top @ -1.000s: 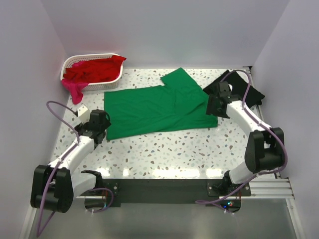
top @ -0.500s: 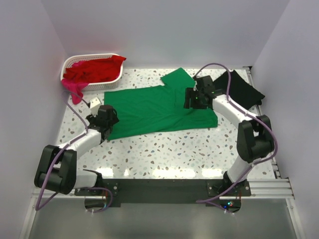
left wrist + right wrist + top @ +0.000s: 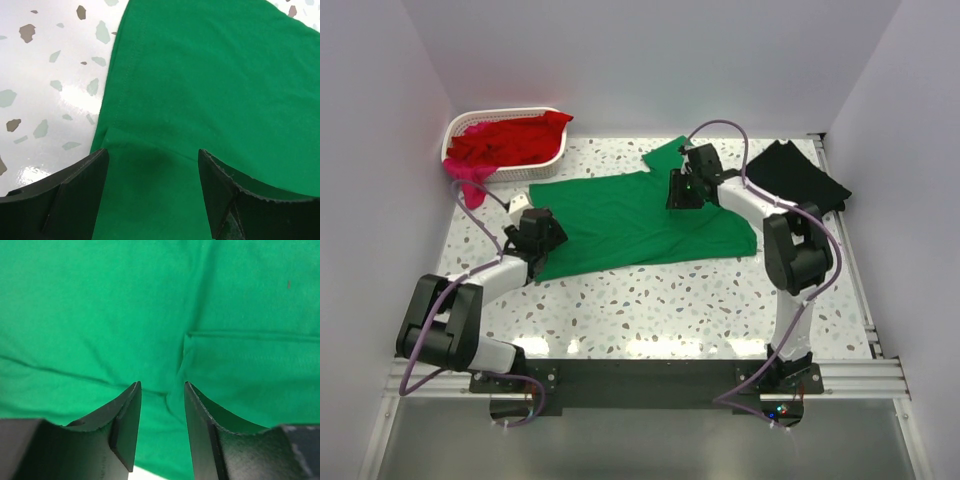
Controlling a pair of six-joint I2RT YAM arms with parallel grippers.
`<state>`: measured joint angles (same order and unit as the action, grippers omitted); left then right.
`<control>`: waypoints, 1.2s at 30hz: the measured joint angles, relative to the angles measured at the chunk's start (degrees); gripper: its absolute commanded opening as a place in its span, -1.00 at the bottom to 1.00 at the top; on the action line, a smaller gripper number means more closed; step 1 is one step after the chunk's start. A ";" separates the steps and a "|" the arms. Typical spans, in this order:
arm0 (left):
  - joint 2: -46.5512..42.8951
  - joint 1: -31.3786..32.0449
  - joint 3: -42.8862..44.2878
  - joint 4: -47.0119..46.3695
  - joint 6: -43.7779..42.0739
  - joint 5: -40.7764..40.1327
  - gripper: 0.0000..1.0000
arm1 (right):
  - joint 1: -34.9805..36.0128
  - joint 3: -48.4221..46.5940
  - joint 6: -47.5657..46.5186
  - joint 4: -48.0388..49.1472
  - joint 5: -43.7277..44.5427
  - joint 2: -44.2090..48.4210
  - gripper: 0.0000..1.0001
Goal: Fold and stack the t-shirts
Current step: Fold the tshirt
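Green t-shirt [image 3: 620, 220]: you have it spread flat across the middle of the table [image 3: 670, 300]. One sleeve juts out from its far edge.

Left hand [image 3: 542, 240]: your left hand sits low over the green t-shirt's left edge. In the left wrist view its fingers [image 3: 75, 190] stand wide apart, and the hand [image 3: 152, 160] grips nothing. The green t-shirt's [image 3: 210, 75] stitched edge runs up from the left finger, with bare speckled table [image 3: 50, 75] to the left of that edge.

Right hand [image 3: 682, 190]: your right hand is moving just above the green t-shirt's far side, just at the base of the jutting sleeve. In the right wrist view the hand [image 3: 162, 390] shows its fingers [image 3: 125, 420] parted only by a narrow gap. Green t-shirt cloth [image 3: 100, 305] fills the view, and a crease rises from the gap. You cannot tell whether any cloth is pinched.

Black t-shirt [image 3: 800, 175]: it lies just beyond the green t-shirt's far-right end, apart from it.

Basket [image 3: 535, 168]: the white lattice one stands off the green t-shirt's far-left corner.

Red t-shirt [image 3: 510, 140]: it is heaped inside the basket.

Magenta-pink t-shirt [image 3: 472, 182]: it hangs over the basket's left end onto the table, left of the green t-shirt.
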<state>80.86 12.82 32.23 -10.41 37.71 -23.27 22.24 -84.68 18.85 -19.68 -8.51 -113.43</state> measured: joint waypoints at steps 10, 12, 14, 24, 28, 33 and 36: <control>0.09 0.00 0.00 -2.23 -0.02 1.88 0.53 | 0.00 -5.55 0.15 -0.20 2.38 -7.48 -0.31; 0.09 0.00 0.00 -2.43 -0.02 2.14 0.53 | 0.00 -6.73 0.13 -0.24 2.95 -8.85 -0.33; 0.09 0.00 0.00 -2.45 -0.02 2.36 0.52 | 0.00 -8.11 0.15 -0.35 3.26 -10.16 -0.35; 0.26 0.00 0.00 -2.47 -0.04 3.15 0.52 | 0.22 -10.45 -0.09 -1.86 6.49 -12.07 -0.49; 0.26 0.00 0.00 -2.47 -0.04 3.23 0.52 | 0.39 -10.47 -0.35 -2.60 7.52 -12.07 -0.50; 0.31 0.00 0.00 -2.49 -0.04 3.50 0.52 | 0.63 -10.47 -0.55 -3.06 7.58 -12.09 -0.50; 0.31 0.00 -0.02 -2.47 -0.04 3.54 0.52 | 0.66 -10.47 -0.70 -3.06 7.61 -12.09 -0.53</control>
<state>81.17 12.82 32.21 -12.88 37.67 -19.73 22.90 -95.15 18.15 -22.74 -0.91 -125.51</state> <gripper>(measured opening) 0.764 0.248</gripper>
